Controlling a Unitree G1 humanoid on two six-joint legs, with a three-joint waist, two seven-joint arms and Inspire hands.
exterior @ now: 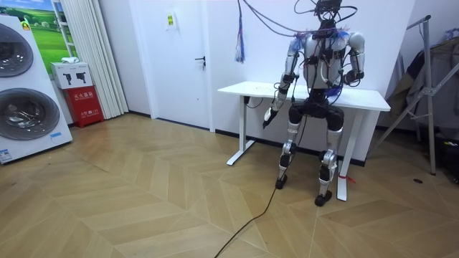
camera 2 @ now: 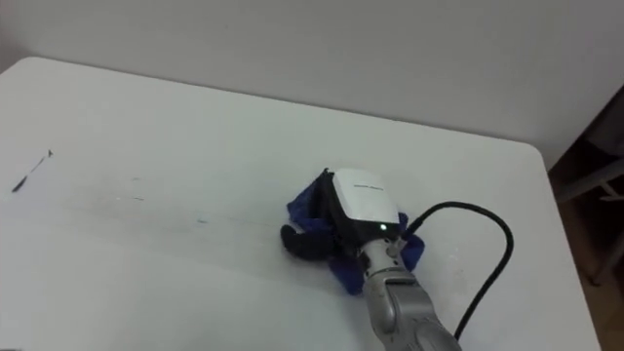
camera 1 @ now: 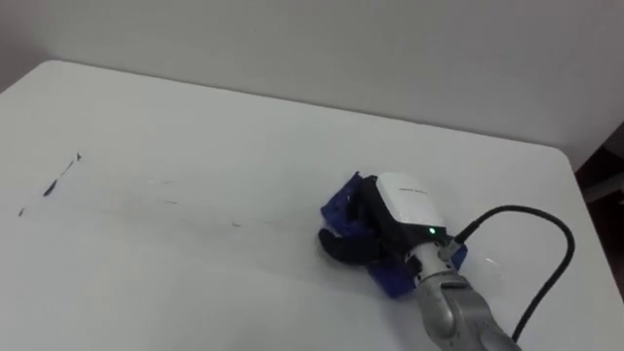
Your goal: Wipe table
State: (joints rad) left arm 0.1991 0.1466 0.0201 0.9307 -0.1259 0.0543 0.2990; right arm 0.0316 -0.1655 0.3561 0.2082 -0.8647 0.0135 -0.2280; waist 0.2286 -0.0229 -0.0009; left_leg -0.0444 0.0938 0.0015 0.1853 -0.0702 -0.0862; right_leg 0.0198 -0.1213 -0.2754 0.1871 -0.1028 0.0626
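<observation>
A crumpled blue cloth [camera 1: 343, 207] lies on the white table [camera 1: 244, 127], right of its middle. My right hand [camera 1: 405, 203] rests on top of it, white back up, dark fingers [camera 1: 347, 244] curled down round the cloth's left side. Dark pen marks [camera 1: 60, 178] sit near the table's left edge, and a faint grey smear runs from them towards the cloth. In the room view I stand at the table [exterior: 244, 88] facing the wall, and my left hand [exterior: 269, 117] hangs below its edge with fingers relaxed.
A white wall runs just behind the table's far edge. The table's right edge [camera 1: 575, 185] lies close to my right hand. Room view: a door, washing machines at the left, a metal rack [exterior: 430, 86] at the right.
</observation>
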